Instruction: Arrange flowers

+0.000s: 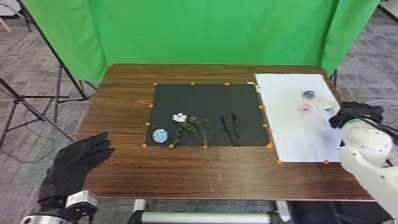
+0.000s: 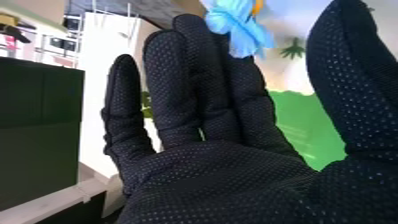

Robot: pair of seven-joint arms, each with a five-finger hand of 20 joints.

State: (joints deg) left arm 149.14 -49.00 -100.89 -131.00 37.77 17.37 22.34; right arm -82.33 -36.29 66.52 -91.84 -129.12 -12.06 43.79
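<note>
Right hand (image 1: 355, 113): wide, fingers straight | just beside it, on white sheet (image 1: 300, 142): pale flower (image 1: 324, 105) | past that: pink flower (image 1: 305, 107), rounded blue flower (image 1: 308, 94) | farther left, on black mat (image 1: 191, 97): white flower (image 1: 179, 117), leafy green stems (image 1: 195, 121)

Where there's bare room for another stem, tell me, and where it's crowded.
Free: the black mat beyond the white flower; the white sheet nearer than the pink flower. Crowded: the mat's near half, from the blue oval to the dark stems, and the sheet beside the right hand.
</note>
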